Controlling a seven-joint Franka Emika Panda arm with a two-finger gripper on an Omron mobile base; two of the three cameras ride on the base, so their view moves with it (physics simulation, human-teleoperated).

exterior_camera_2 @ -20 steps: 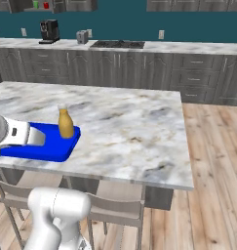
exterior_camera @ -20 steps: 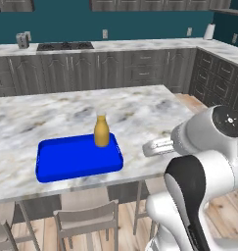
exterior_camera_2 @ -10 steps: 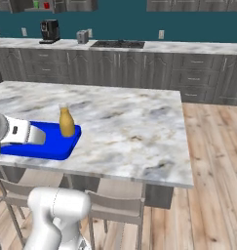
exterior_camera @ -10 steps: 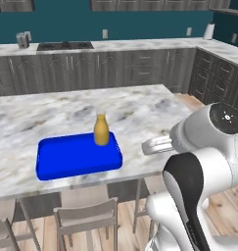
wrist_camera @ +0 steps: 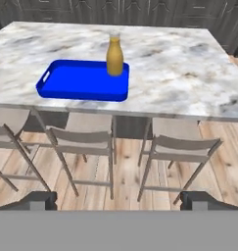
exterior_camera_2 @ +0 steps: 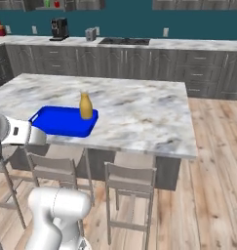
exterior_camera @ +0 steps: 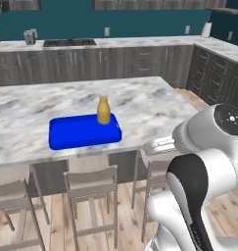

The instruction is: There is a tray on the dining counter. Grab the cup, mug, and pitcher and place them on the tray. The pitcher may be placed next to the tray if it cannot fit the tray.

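The bright blue tray point(exterior_camera: 76, 135) point(exterior_camera_2: 56, 122) point(wrist_camera: 79, 81) lies near the front edge of the marble dining counter point(exterior_camera: 150, 105) point(exterior_camera_2: 139, 107) point(wrist_camera: 179, 68). The yellow-orange pitcher point(exterior_camera: 104, 110) point(exterior_camera_2: 86, 106) point(wrist_camera: 114, 56) stands upright in the tray's far right corner. My gripper point(wrist_camera: 121, 201) is open and empty. It hangs off the counter's near edge, well back from the tray, over the stools. A tiny green speck point(exterior_camera_2: 47, 3) and a red speck point(exterior_camera_2: 56, 4) sit on a high shelf; they are too small to tell as cup or mug.
Several bar stools point(exterior_camera: 91, 184) point(exterior_camera_2: 129, 178) point(wrist_camera: 181, 144) line the counter's near side over a wooden floor. Dark grey cabinets point(exterior_camera: 115, 61) with a worktop run along the back wall, with a coffee machine point(exterior_camera_2: 58, 28) and a toaster point(exterior_camera_2: 90, 34) on it.
The whole scene has shifted up and away in both base views: the base has backed off from the counter. The pitcher and tray keep their places. The gripper stays open.
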